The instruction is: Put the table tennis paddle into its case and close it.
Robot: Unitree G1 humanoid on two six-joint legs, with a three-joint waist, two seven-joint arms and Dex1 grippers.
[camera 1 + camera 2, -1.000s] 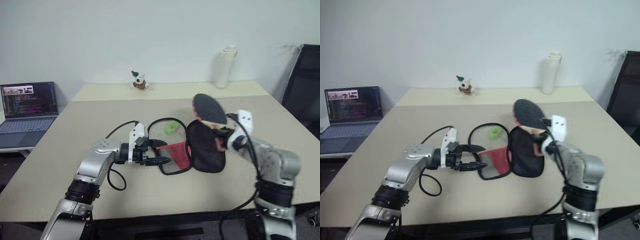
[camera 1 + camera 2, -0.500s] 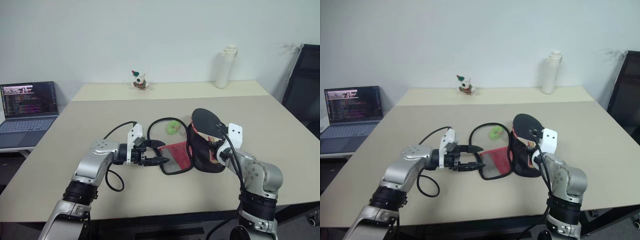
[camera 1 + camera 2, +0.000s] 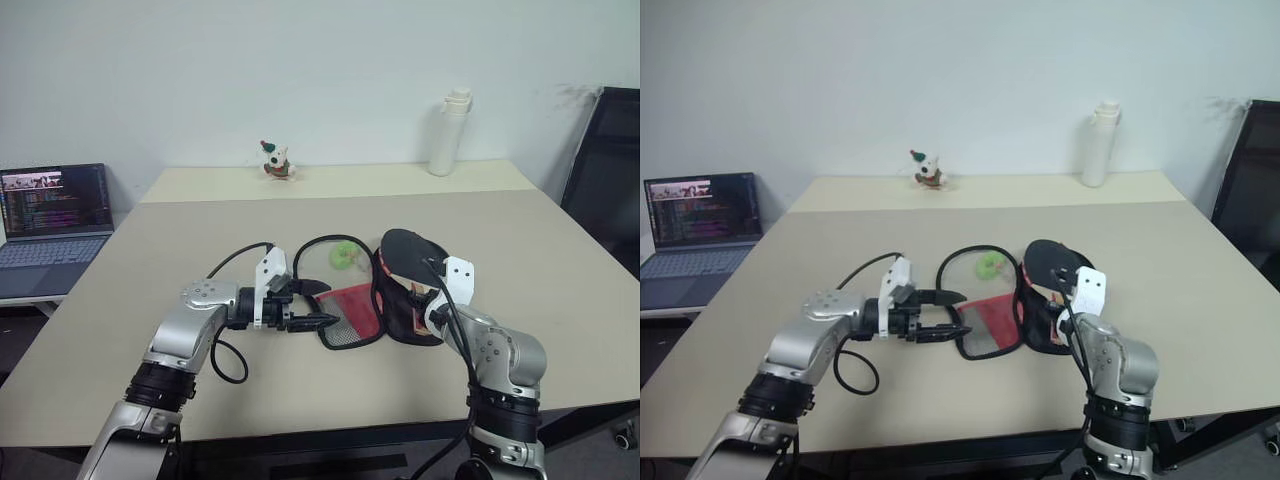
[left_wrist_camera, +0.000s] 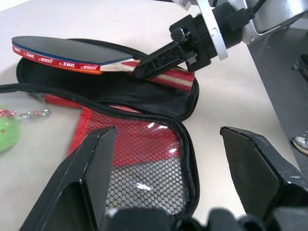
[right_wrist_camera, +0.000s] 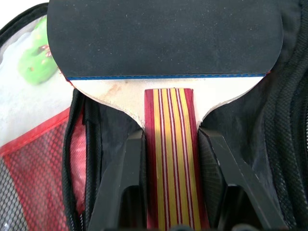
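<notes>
Paddle (image 4: 62, 54), clamped in right gripper (image 5: 168, 144), now lower over open case (image 4: 144, 101); left gripper (image 3: 305, 305) apart.

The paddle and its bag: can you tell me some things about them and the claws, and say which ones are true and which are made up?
1. The right claw grips the table tennis paddle by its striped handle. True.
2. The case is zipped shut. False: it lies open on the table, its mesh pocket showing.
3. The left claw holds the paddle's round end. False: it is open and holds nothing, pointing at the case's mesh half.
4. A little green thing sits by the case's open rim. True.
5. The paddle lies flat on the bare table, far from the case. False: it is held over the case's black half.
</notes>
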